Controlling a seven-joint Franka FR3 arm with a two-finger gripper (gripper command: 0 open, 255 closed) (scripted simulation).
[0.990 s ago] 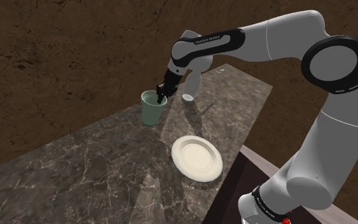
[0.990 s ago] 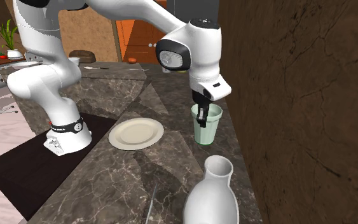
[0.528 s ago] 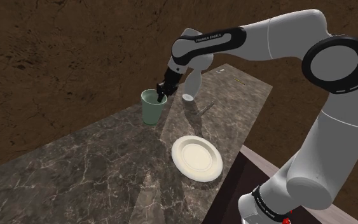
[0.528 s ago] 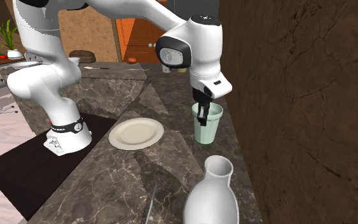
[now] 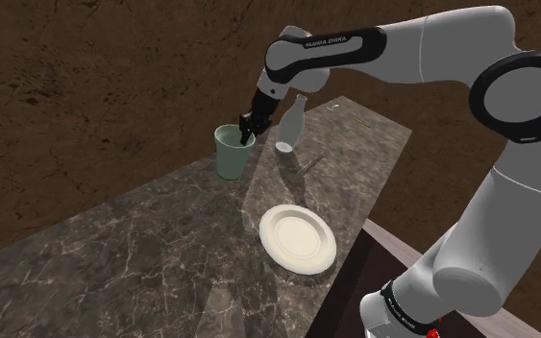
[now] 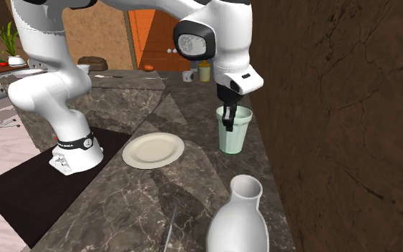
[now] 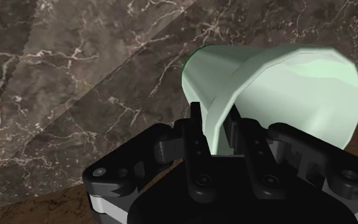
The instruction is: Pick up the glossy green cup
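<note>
Pale mint-green cup (image 6: pixel 237 137), smooth, tapered toward base, rim pinched by black end effector (image 6: pixel 227 124)

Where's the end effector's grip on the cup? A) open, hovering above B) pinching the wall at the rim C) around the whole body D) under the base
B: the end effector clasps the cup by its wall at the rim, one finger inside, one outside.

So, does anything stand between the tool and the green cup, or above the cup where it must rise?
Nothing visible does. The tool is shut on the rim of the pale green cup, one finger inside, one outside. The white bottle and plate stand apart from it.
</note>
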